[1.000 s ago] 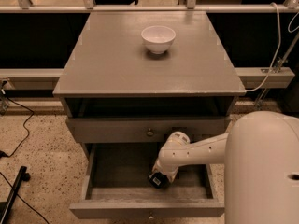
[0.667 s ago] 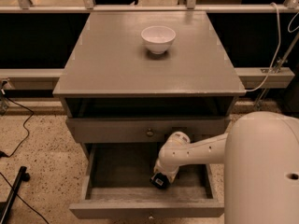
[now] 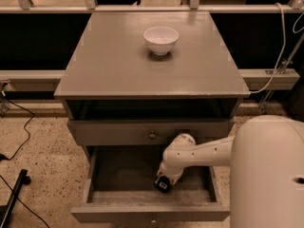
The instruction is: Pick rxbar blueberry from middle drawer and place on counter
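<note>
The middle drawer (image 3: 95, 177) is pulled open below a shut drawer front with a knob (image 3: 152, 136). My white arm reaches into it from the right, elbow bent. My gripper (image 3: 164, 180) is low inside the drawer, right of centre, close to the floor. A small dark packet with a pale patch, apparently the rxbar blueberry (image 3: 163, 186), lies right at the gripper's tip. I cannot tell whether it is held. The counter (image 3: 114, 65) is the grey top above.
A white bowl (image 3: 161, 39) stands at the back middle of the counter. An open shelf gap runs under the counter. My white body (image 3: 268, 175) fills the lower right. Cables lie on the speckled floor at the left, and a railing runs behind.
</note>
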Tool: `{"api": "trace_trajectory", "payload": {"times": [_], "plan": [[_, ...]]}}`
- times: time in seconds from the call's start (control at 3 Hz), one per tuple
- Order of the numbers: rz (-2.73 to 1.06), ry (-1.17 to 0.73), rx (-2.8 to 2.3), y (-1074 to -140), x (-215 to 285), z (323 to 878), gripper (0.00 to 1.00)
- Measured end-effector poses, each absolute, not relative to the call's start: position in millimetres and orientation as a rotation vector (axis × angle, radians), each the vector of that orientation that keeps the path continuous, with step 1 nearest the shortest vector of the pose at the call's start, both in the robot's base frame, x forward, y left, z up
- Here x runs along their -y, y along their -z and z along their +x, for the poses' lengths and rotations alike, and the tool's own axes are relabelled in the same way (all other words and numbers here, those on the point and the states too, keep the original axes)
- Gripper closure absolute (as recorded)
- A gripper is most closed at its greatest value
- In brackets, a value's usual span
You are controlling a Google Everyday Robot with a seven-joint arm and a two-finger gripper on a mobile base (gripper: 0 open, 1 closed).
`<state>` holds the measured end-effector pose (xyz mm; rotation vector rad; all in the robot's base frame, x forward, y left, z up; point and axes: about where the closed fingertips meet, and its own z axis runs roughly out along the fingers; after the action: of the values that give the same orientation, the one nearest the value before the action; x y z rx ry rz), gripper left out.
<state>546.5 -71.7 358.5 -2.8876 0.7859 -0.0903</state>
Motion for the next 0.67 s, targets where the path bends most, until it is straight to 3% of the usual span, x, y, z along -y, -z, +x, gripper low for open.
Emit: {"api": "trace_trajectory", "payload": {"times": [0.33,0.67], "plan": [[-2.887,0.090,-0.786,-361.2,71.7,546.5,0.79],[-2.821,0.054,-0.804,-363.1,77.7,545.9,0.97]]}}
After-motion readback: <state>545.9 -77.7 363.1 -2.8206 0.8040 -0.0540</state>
